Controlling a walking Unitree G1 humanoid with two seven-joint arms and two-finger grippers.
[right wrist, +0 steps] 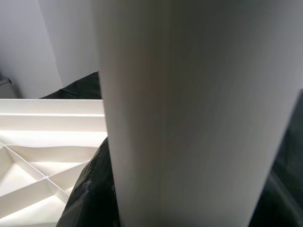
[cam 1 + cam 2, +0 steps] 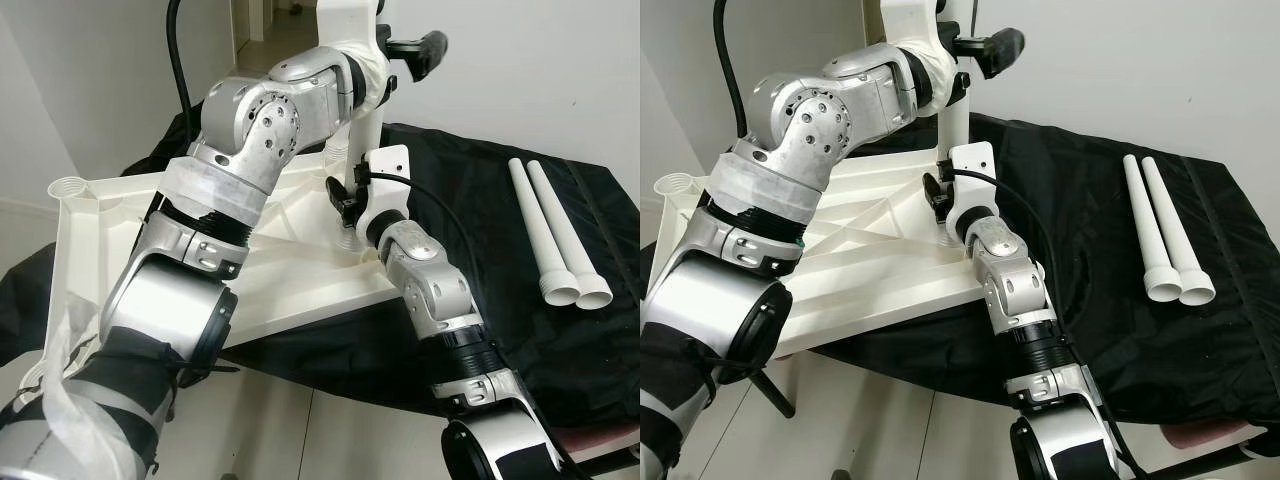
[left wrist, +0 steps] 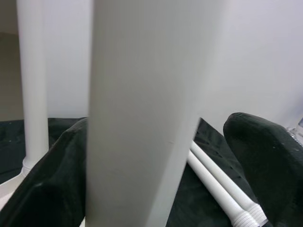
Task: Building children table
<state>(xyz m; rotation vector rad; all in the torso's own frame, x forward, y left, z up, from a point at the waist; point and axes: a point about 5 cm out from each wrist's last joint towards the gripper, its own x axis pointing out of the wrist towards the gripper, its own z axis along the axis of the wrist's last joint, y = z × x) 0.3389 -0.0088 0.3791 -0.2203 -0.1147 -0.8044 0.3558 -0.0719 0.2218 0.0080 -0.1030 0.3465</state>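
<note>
The white table top (image 2: 300,285) lies upside down on a black cloth, its ribbed underside up. A white table leg (image 2: 952,120) stands upright at its near right corner. My left gripper (image 2: 400,50) reaches high around this leg (image 3: 142,118); one black finger (image 3: 47,189) lies against it, and a gap shows before the other finger (image 3: 265,161). My right gripper (image 2: 345,200) is shut on the same leg (image 1: 189,118) low down, close to the socket. A second upright leg (image 3: 33,85) stands further back.
Two loose white legs (image 2: 555,230) lie side by side on the black cloth (image 2: 470,190) to the right. An open ribbed socket (image 2: 68,187) sits at the table top's far left corner. A white wall stands behind, pale floor below.
</note>
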